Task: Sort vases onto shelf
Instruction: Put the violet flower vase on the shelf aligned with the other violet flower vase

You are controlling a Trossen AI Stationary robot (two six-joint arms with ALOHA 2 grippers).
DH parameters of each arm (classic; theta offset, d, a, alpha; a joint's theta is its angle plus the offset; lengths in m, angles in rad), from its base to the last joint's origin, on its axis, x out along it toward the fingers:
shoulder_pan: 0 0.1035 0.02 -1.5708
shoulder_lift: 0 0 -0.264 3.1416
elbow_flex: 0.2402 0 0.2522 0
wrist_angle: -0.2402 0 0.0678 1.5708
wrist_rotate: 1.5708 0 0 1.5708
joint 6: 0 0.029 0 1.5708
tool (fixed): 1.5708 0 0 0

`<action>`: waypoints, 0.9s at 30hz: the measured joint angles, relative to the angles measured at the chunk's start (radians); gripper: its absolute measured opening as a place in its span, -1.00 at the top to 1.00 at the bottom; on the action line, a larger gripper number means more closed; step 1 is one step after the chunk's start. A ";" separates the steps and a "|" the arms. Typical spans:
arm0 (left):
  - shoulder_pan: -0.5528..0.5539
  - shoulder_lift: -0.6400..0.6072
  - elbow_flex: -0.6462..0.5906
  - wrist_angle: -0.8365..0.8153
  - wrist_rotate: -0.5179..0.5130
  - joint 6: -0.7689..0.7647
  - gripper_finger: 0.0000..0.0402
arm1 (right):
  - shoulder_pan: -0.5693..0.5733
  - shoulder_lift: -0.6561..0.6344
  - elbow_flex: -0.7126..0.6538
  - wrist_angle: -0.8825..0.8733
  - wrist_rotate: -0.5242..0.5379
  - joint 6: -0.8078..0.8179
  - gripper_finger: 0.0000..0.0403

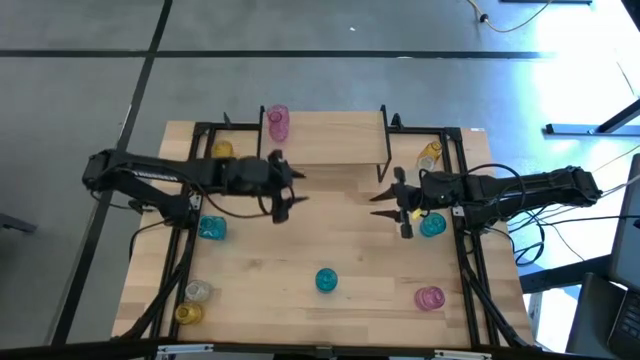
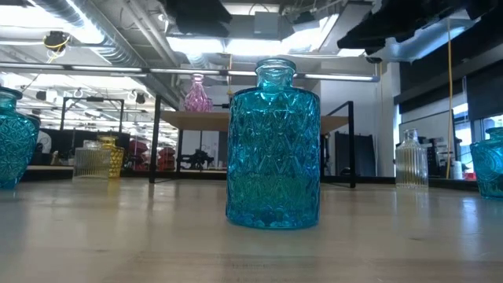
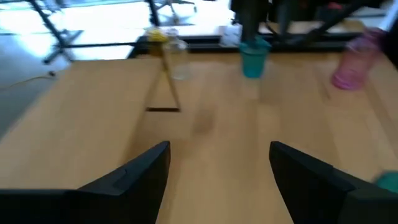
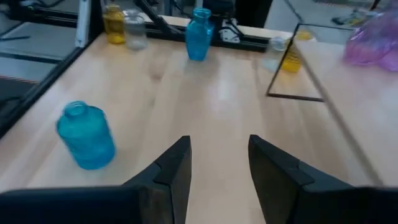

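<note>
The shelf [image 1: 330, 138] stands at the table's far middle on thin black legs, and a pink vase [image 1: 277, 122] stands upright on its left end. Other vases stand on the tabletop: teal ones [image 1: 326, 281] [image 1: 211, 228] [image 1: 432, 225], a pink one [image 1: 430, 298], yellow ones [image 1: 222, 150] [image 1: 187, 313] and clear ones [image 1: 198, 291]. My left gripper [image 1: 298, 187] is open in front of the shelf's left part and holds nothing [image 3: 219, 148]. My right gripper [image 1: 378, 204] is open in front of the shelf's right leg, also holding nothing [image 4: 218, 140].
Black frame rails [image 1: 182, 240] [image 1: 468, 260] run along the table's left and right sides. A yellow and a clear vase [image 1: 430, 153] stand by the shelf's right legs. Bare wood [image 1: 340, 225] lies between the two grippers. In the low view the near teal vase [image 2: 273, 145] fills the middle.
</note>
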 joint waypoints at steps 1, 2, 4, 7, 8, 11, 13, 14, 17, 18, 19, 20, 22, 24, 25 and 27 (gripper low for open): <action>-0.015 0.016 0.000 0.004 0.001 -0.005 -0.34 | 0.000 0.006 0.000 -0.001 -0.016 0.000 0.29; -0.029 0.031 0.000 0.010 0.000 -0.007 -0.33 | 0.000 0.009 0.001 -0.008 -0.032 -0.003 0.29; -0.057 0.064 -0.001 0.019 -0.012 -0.009 -0.33 | 0.001 0.011 0.000 -0.036 -0.055 -0.002 0.29; -0.093 0.110 -0.002 0.024 -0.036 -0.014 -0.33 | 0.001 0.009 0.010 -0.077 -0.073 0.027 0.29; -0.103 0.125 -0.002 0.026 -0.042 -0.019 -0.33 | 0.001 0.010 0.020 -0.110 -0.082 0.048 0.29; -0.125 0.164 -0.002 0.027 -0.072 -0.052 -0.33 | 0.001 0.011 0.073 -0.240 -0.089 0.118 0.29; -0.135 0.187 -0.002 0.032 -0.093 -0.059 -0.33 | 0.015 0.017 0.115 -0.333 -0.087 0.162 0.29; -0.141 0.197 -0.002 0.037 -0.105 -0.061 -0.33 | 0.030 0.018 0.135 -0.382 -0.082 0.184 0.29; -0.153 0.225 -0.002 0.054 -0.120 -0.061 -0.33 | 0.095 0.031 0.196 -0.455 -0.048 0.239 0.29; -0.156 0.232 -0.002 0.057 -0.120 -0.061 -0.33 | 0.122 0.037 0.218 -0.479 -0.038 0.262 0.29; -0.158 0.239 -0.002 0.057 -0.121 -0.061 -0.33 | 0.148 0.045 0.239 -0.519 -0.022 0.286 0.29; -0.159 0.242 -0.002 0.056 -0.120 -0.061 -0.33 | 0.176 0.059 0.263 -0.563 -0.004 0.312 0.29; -0.162 0.243 -0.002 0.048 -0.116 -0.046 -0.33 | 0.224 0.095 0.325 -0.641 0.022 0.365 0.29; -0.162 0.242 -0.002 0.059 -0.115 -0.046 -0.33 | 0.266 0.139 0.393 -0.767 0.036 0.435 0.29; -0.163 0.242 -0.002 0.061 -0.115 -0.050 -0.33 | 0.282 0.165 0.432 -0.827 0.035 0.471 0.29; -0.163 0.242 -0.002 0.063 -0.115 -0.050 -0.33 | 0.315 0.218 0.510 -0.941 0.025 0.555 0.29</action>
